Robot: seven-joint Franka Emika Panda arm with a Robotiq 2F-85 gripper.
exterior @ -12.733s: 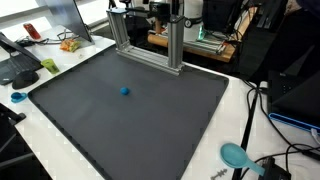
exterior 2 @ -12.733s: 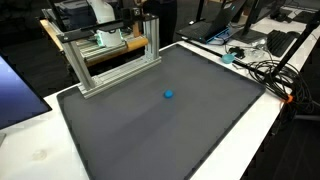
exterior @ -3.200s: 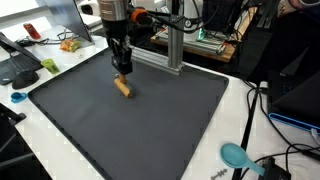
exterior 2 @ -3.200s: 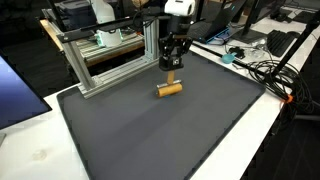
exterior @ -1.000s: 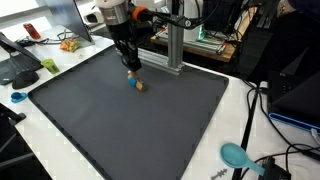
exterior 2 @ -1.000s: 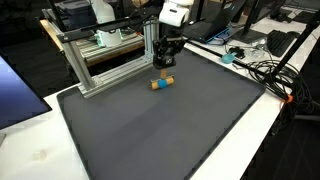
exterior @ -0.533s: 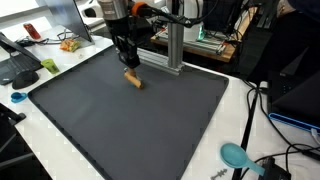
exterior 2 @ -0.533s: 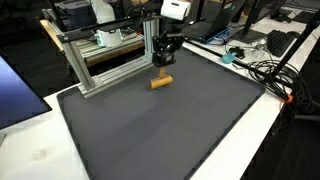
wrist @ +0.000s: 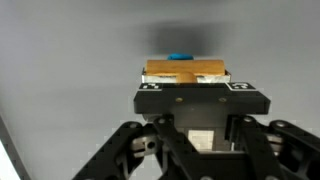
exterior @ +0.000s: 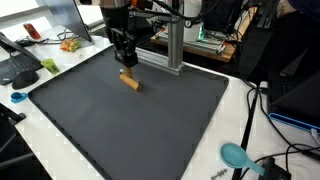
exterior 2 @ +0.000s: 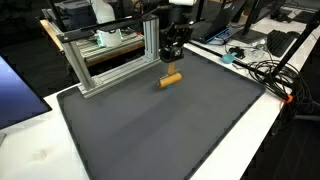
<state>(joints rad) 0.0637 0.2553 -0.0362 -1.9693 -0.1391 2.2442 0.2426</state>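
One wooden roller (wrist: 186, 72) is held by its handle in the tool (exterior: 125, 70), low on the dark mat (exterior: 150, 130) near the aluminium frame (exterior: 176, 45). The grip probably keeps it level. A blue piece (wrist: 180, 57) shows just behind it.

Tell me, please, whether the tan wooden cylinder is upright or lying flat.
Lying flat: in both exterior views the tan wooden cylinder stretches sideways, held by the gripper.
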